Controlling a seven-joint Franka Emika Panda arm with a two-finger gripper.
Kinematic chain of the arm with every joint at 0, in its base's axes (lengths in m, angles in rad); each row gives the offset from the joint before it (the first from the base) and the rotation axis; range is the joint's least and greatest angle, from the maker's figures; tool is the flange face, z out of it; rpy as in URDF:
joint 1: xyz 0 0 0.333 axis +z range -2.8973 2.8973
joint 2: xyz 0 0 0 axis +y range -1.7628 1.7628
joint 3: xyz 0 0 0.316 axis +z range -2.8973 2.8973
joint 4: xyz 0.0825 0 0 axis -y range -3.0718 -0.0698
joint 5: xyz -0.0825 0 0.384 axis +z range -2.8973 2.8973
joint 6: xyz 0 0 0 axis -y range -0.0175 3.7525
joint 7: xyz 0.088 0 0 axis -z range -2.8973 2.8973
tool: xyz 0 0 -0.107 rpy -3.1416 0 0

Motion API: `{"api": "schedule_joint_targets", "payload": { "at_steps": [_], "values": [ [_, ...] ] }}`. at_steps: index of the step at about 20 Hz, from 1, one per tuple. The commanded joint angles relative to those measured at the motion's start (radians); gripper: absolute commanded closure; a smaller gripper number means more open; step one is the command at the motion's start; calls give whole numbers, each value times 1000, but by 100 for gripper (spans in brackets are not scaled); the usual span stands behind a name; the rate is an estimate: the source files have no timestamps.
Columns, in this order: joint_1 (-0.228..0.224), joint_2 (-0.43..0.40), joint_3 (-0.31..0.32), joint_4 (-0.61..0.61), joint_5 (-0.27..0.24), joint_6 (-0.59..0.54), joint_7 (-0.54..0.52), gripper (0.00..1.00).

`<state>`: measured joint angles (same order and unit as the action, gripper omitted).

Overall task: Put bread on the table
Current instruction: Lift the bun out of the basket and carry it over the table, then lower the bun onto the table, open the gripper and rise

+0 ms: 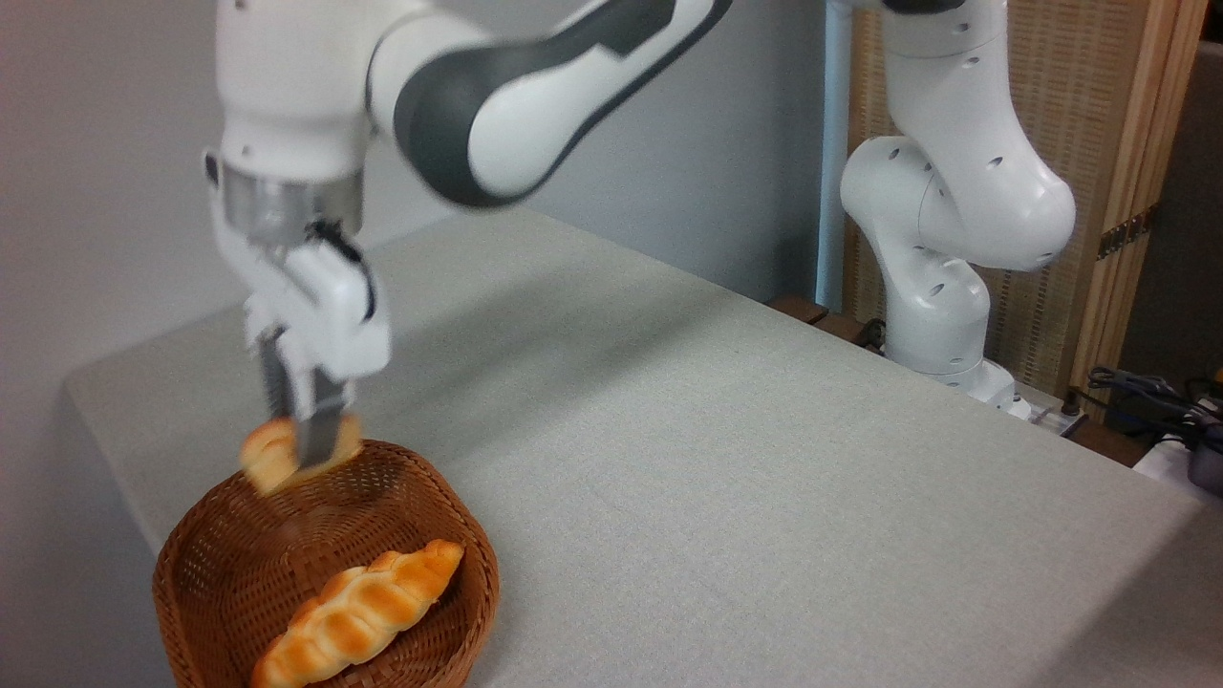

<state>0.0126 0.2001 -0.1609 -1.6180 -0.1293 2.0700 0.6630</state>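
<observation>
The bread, a small round golden-orange bun, hangs above the far rim of the brown wicker basket, held clear of the basket floor. My gripper points down and is shut on it, one grey finger crossing the bun's front. The image of the hand and bun is slightly blurred. The table, covered in light grey-beige cloth, stretches right of the basket.
A long braided golden loaf lies in the basket's near half. The arm's white base stands at the table's far right edge. Cables lie beyond the right corner. A wooden screen stands behind.
</observation>
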Motion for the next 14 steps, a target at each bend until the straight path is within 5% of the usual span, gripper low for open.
{"api": "schedule_joint_targets", "payload": {
  "at_steps": [1,6,7,8,9,14],
  "values": [
    [6,-151,9,-68,-26,-252,0,79],
    [-25,-257,-20,-287,-38,-284,9,65],
    [-42,-252,-28,-305,-38,-277,9,53],
    [-51,-246,-34,-325,-36,-263,7,21],
    [-59,-245,-52,-348,-29,-243,6,2],
    [-60,-231,-71,-390,-26,-218,7,0]
  ]
}}
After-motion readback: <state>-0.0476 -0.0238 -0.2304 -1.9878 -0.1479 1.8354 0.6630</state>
